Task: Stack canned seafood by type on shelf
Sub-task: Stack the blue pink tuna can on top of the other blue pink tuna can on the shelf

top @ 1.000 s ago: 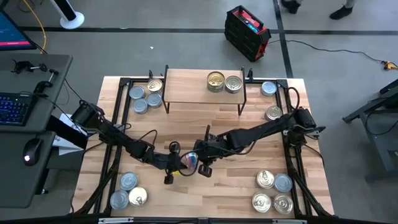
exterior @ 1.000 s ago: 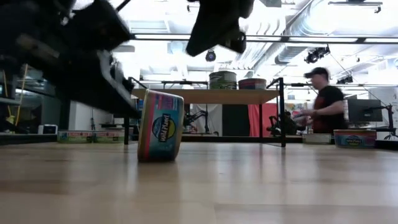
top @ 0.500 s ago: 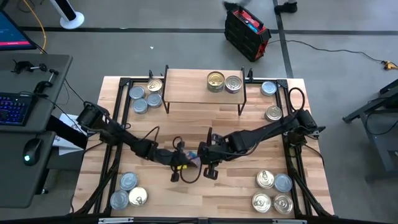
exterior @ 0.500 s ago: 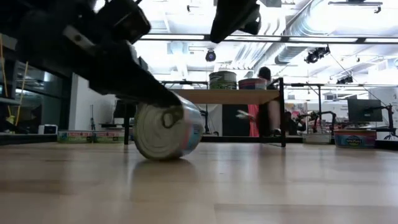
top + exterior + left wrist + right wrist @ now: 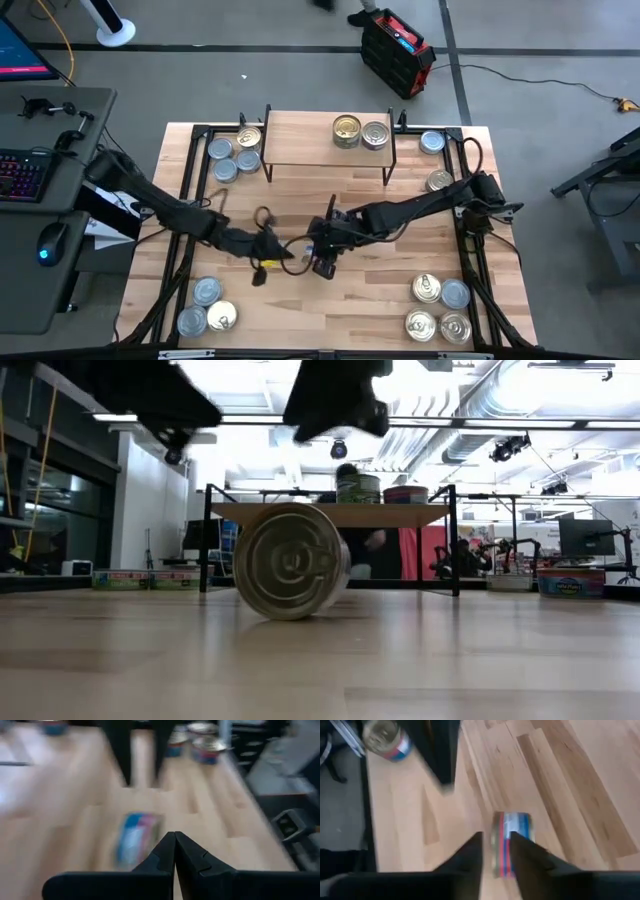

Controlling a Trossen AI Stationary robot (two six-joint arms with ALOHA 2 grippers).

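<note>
**Both pincers over a tin on its side**

Pincers meet at mid-counter in the high view: the left pincer (image 5: 262,268) and right pincer (image 5: 322,262) flank a spot where the tin is hidden. Two tins (image 5: 360,131) sit on the shelf (image 5: 300,140); others cluster at the counter (image 5: 400,260) corners.

Low view shows the tin (image 5: 292,561) lying on its side, silver end facing the camera, both arms above it.

Left wrist view: fingers (image 5: 165,855) pressed together, empty, the tin (image 5: 134,839) lying beyond them.

Right wrist view: fingers (image 5: 470,852) partly open, above the tin (image 5: 512,842).
</note>
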